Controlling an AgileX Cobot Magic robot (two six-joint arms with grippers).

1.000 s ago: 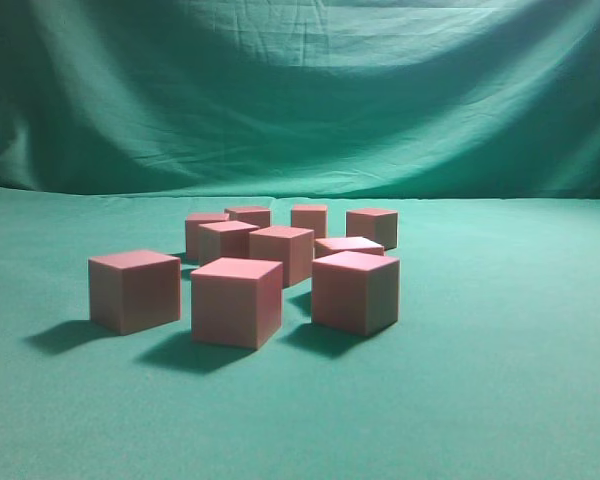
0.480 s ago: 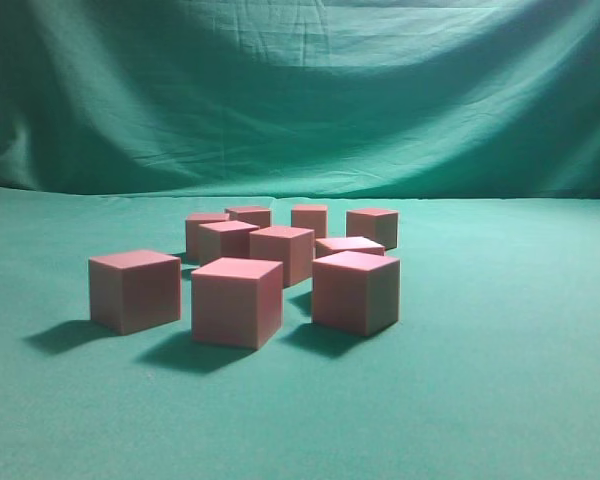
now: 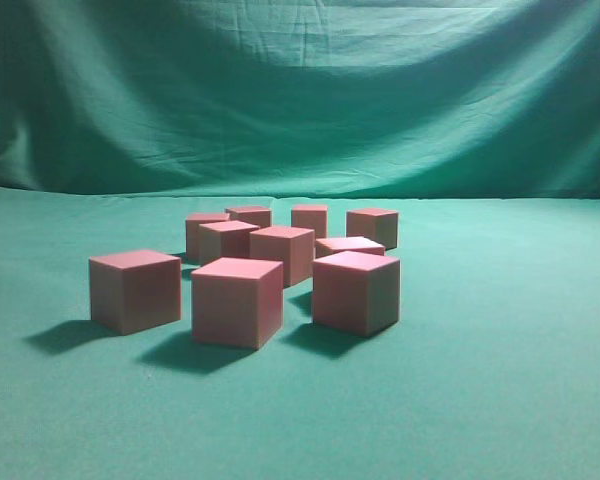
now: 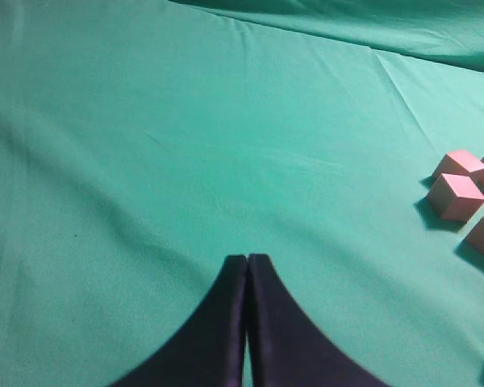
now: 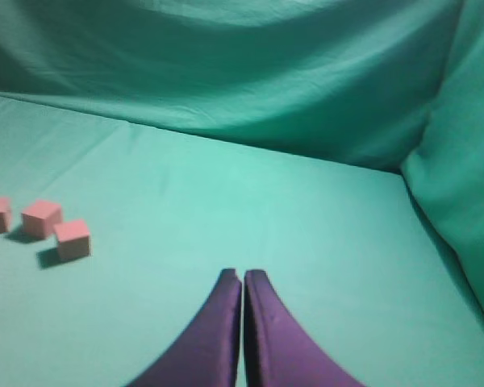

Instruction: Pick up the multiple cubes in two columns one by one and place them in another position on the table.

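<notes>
Several pinkish-red cubes stand grouped on the green table at the middle of the exterior view, with neither arm visible there. In the left wrist view my left gripper is shut and empty above bare cloth, and a few cubes lie far off at the right edge. From the right wrist, my right gripper is shut on nothing, with three cubes far to its left.
A draped green backdrop cloth hangs behind the table and wraps round on the right. Open green cloth lies to the left, right and front of the cube group.
</notes>
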